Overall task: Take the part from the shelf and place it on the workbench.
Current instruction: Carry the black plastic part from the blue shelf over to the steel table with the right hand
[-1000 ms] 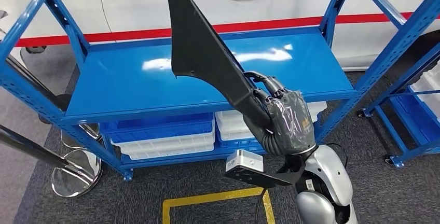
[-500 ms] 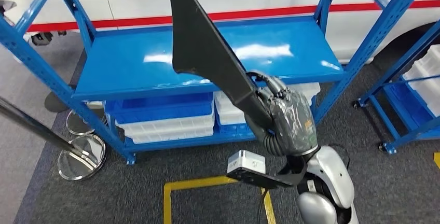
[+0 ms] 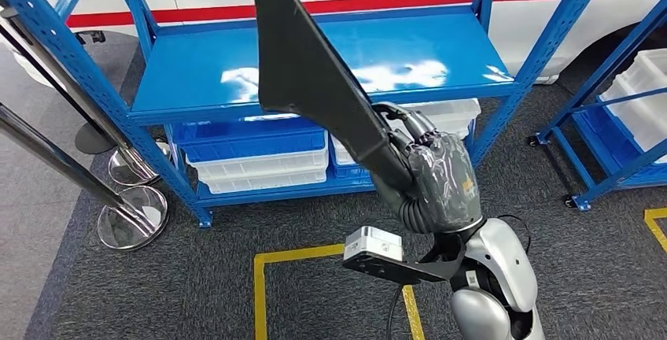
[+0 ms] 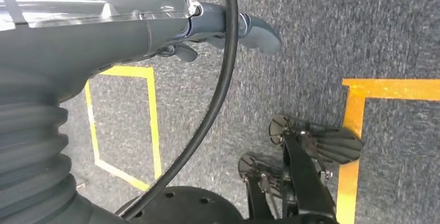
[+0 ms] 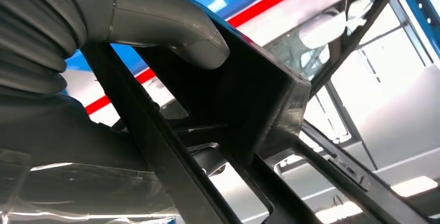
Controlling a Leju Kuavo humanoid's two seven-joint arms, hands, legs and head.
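Standing at the left are two chrome barrier posts (image 3: 126, 218) with round bases on the grey carpet, just beside the blue shelf (image 3: 338, 64). Its upper board is bare and glossy. Underneath, on the lower level, sit stacked bins: a blue bin (image 3: 252, 139) over white bins (image 3: 259, 173) on the left, more white bins (image 3: 452, 113) on the right; what lies inside them cannot be told. Yellow floor tape (image 3: 271, 277) marks a box on the carpet in front. Held up in front of the shelf, clear of its boards, is the black part (image 3: 315, 72), a long flat piece widening toward its upper end. The right hand (image 3: 436, 179) grips its narrow lower end, fingers wrapped tight round it. Further right stands a second blue rack (image 3: 621, 120) holding white trays (image 3: 649, 96). The left hand (image 4: 171, 32) hangs over the carpet, holding nothing; its fingers are spread open.
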